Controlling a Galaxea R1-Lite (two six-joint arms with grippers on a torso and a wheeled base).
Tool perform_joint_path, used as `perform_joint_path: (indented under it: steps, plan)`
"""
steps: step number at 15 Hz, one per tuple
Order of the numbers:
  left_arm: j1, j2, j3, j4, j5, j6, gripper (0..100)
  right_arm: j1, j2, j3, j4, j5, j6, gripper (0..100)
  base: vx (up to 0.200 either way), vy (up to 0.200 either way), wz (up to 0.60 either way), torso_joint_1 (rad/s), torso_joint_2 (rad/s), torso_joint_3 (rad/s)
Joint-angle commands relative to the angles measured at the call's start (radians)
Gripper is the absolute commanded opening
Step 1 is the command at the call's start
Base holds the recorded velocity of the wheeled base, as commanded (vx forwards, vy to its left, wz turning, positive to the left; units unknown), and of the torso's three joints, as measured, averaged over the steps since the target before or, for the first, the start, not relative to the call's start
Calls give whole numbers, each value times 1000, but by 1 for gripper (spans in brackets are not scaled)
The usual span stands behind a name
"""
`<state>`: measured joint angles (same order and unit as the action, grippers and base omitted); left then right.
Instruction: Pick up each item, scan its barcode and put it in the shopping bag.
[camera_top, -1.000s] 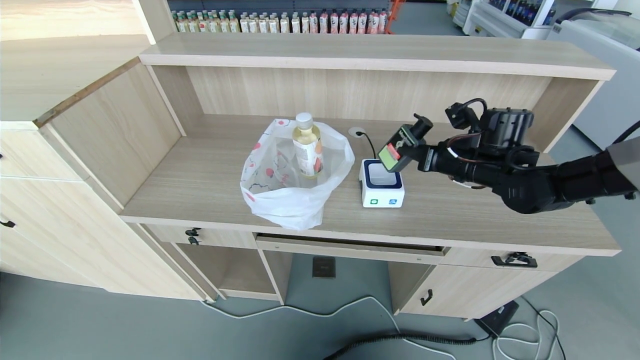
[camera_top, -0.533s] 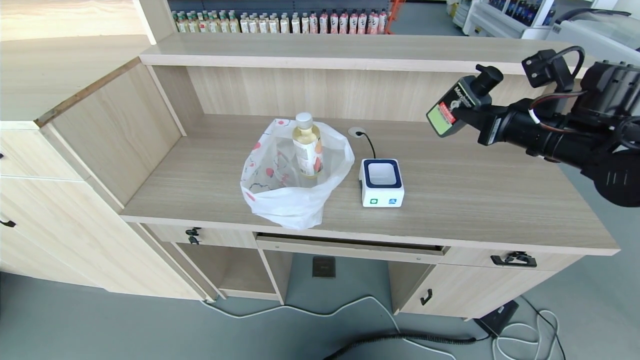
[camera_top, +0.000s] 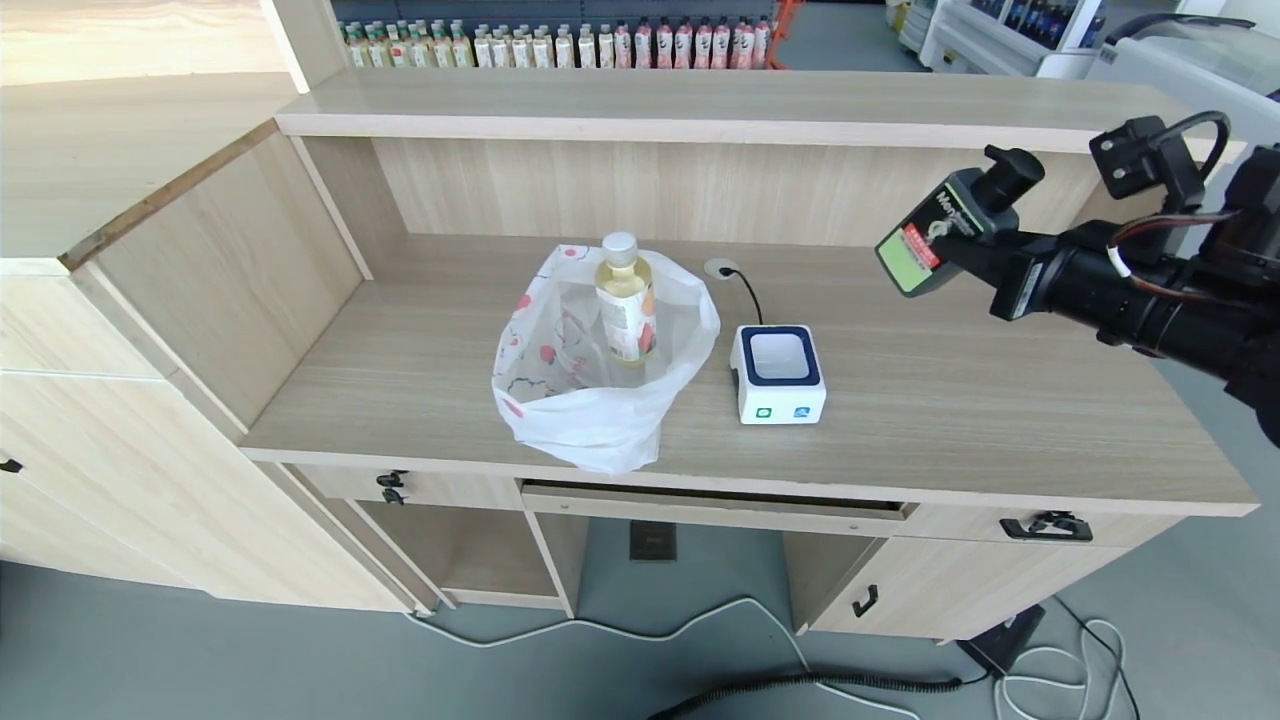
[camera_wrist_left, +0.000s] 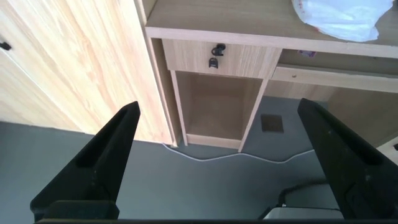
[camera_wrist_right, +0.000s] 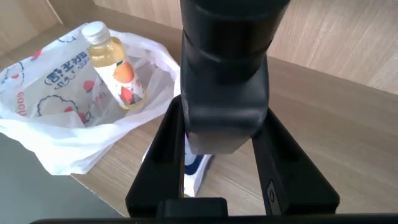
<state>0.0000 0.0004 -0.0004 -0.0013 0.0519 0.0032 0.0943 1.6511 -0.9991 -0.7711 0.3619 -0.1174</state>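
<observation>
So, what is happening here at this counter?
A robot is working at a checkout counter. Its right gripper is shut on a black-capped container with a green and red label, held in the air to the right of the scanner. A drink bottle stands upright in the shopping bag, left of the scanner. The left gripper is held out in front of the counter with its fingers open, holding nothing.

Wooden counter carries the shopping bag, a scanner just beside it, apparently corded.
</observation>
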Motion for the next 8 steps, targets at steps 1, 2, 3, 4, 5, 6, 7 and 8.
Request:
perform_joint_path:
  steps: [1,2,3,4,5,6,7,8]
  plan:
    - [2,0,0,0,0,0,100,1,1,-1,-7,-6,5,0,0,200,0,2,7,2]
    - [2,0,0,0,0,0,100,5,12,-4,-7,-4,13,0,0,200,0,2,2,2]
    - [2,0,0,0,0,0,100,9,26,-12,-7,-4,28,0,0,200,0,-7,-7,7]
    - [2,0,0,0,0,0,100,16,44,-21,-7,-1,47,0,0,200,0,2,2,2]
    - [2,0,0,0,0,0,100,30,58,-30,-7,0,62,0,0,200,0,12,7,2]
    - [2,0,0,0,0,0,100,61,90,-62,-1,12,114,0,0,0,0,0,0,0]
    - [2,0,0,0,0,0,100,90,127,-104,3,25,147,0,0,0,0,0,0,0]
    - [2,0,0,0,0,0,100,119,173,-154,10,35,156,0,0,0,0,0,0,0]
